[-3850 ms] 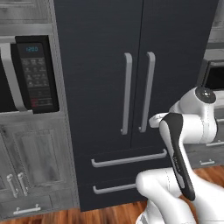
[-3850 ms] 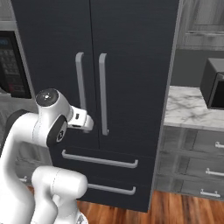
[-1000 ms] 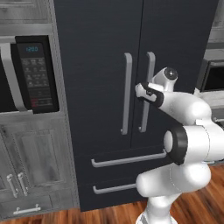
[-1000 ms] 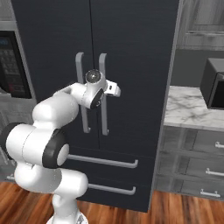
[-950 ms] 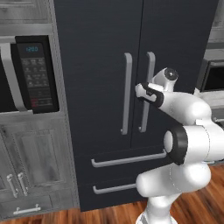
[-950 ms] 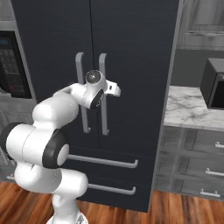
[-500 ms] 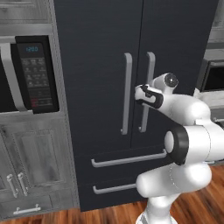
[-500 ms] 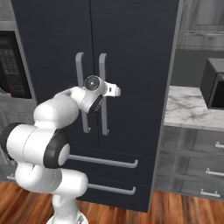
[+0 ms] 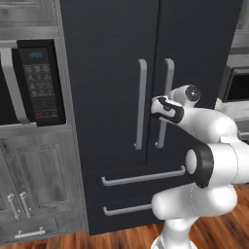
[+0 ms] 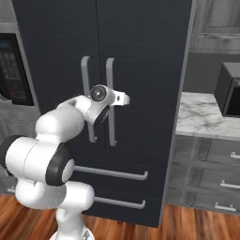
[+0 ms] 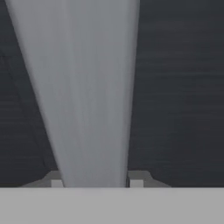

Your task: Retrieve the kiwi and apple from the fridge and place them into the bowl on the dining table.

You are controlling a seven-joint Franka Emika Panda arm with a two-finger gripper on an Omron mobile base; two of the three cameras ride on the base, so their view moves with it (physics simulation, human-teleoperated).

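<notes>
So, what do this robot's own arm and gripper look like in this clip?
The arm is glossy white with rounded segments, broad dark bands at the joints and a round dark cap near the wrist. The gripper has two small pale grey finger tips. No cables show, but small markings do.

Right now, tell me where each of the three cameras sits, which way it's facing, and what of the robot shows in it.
Left base view: behind the arm, to its left, facing the fridge; the white arm rises lower right, gripper at the right door handle.
Right base view: behind, to its right, facing that fridge; the arm rises lower left.
Hand view: on the hand, close against the handle, a fingertip on either side.
Both base views share the fridge doors, handles and drawers.
</notes>
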